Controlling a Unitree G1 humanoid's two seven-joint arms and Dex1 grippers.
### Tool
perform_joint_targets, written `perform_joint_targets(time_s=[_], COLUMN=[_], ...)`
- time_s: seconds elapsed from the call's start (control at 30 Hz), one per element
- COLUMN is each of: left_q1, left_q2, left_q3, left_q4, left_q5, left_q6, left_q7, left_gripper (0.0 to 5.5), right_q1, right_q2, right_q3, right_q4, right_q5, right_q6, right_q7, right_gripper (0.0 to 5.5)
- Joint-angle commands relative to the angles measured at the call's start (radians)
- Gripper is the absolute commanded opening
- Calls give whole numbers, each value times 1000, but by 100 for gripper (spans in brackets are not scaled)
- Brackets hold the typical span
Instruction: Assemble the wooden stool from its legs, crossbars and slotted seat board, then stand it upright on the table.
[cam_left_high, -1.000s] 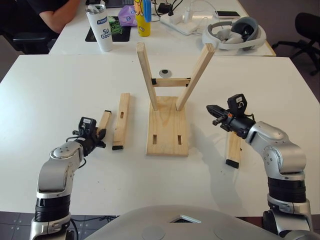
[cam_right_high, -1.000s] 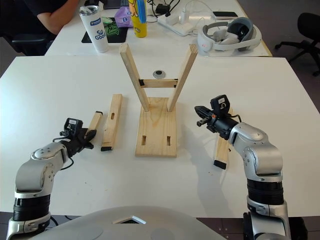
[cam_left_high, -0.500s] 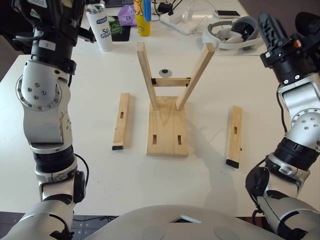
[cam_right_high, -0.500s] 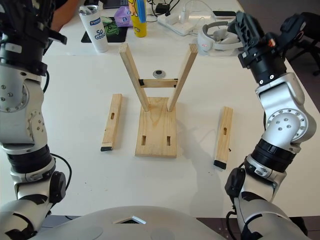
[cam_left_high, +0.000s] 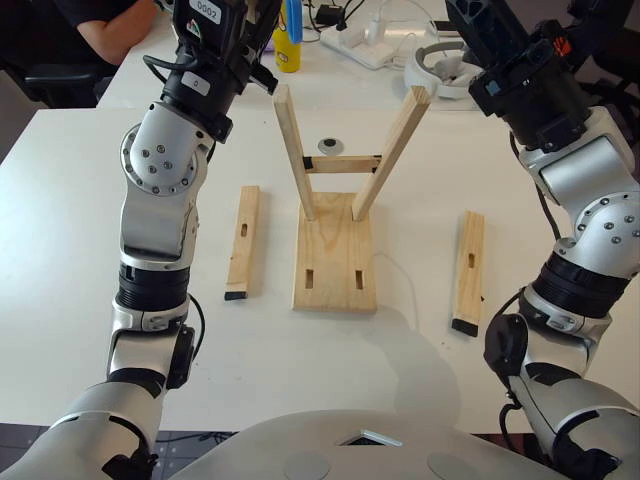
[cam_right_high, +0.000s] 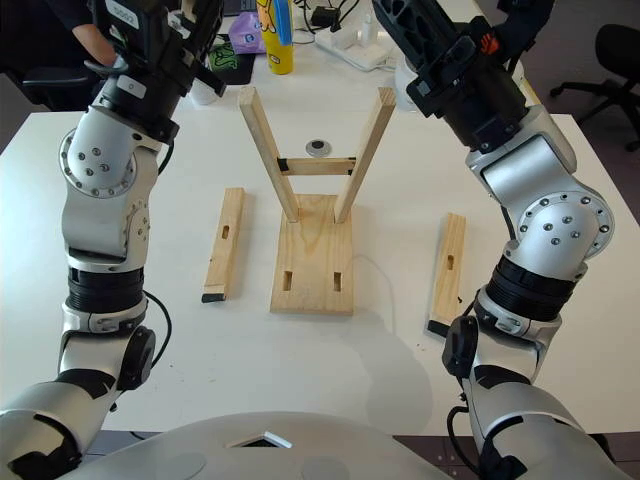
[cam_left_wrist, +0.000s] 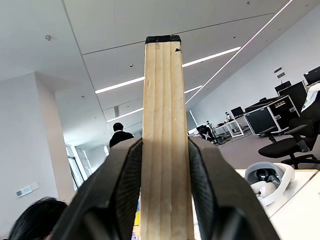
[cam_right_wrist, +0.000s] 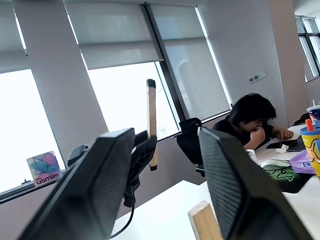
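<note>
The slotted seat board (cam_left_high: 335, 252) lies flat at the table's middle. Two legs (cam_left_high: 293, 150) stand in its far slots, splayed apart and joined by a crossbar (cam_left_high: 345, 163). One loose leg (cam_left_high: 242, 240) lies to the board's left, another loose leg (cam_left_high: 467, 268) to its right. My left arm is raised high above the table's far left; its gripper (cam_left_wrist: 165, 145) is shut on a short wooden crossbar (cam_left_wrist: 162, 85) that stands up between the fingers. My right gripper (cam_right_wrist: 167, 140) is raised at the far right, open and holding nothing, facing the held crossbar (cam_right_wrist: 151, 120).
A round grommet (cam_left_high: 332, 146) sits in the table behind the standing legs. On the table beyond are a yellow bottle (cam_right_high: 278, 45), a white headset (cam_left_high: 445, 75) and cables. A person sits at that far table's left end.
Both arms rose from table level to high above it and swung inward. The short crossbar that lay by the left loose leg is now off the table, in my left gripper.
</note>
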Motion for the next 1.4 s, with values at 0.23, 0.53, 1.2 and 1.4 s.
perform_joint_targets(time_s=[0.23, 0.53, 1.2, 1.4], left_q1=[12, 64, 128, 124], left_q2=[-69, -100, -68, -71], left_q3=[-62, -137, -159, -155], left_q4=[-4, -49, -73, -69], left_q5=[-3, -1, 33, 34], left_q6=[25, 74, 99, 97], left_q7=[-24, -48, -97, -102], left_gripper=[132, 132, 132, 132], right_q1=[-67, -126, -69, -64], right_q2=[65, 124, 143, 132], right_q3=[84, 106, 74, 76], right_q4=[51, 112, 153, 163], right_q5=[-71, -99, -49, -48], right_q6=[-63, -95, -57, -32], right_q7=[-22, -68, -81, -71], right_gripper=[238, 238, 119, 42])
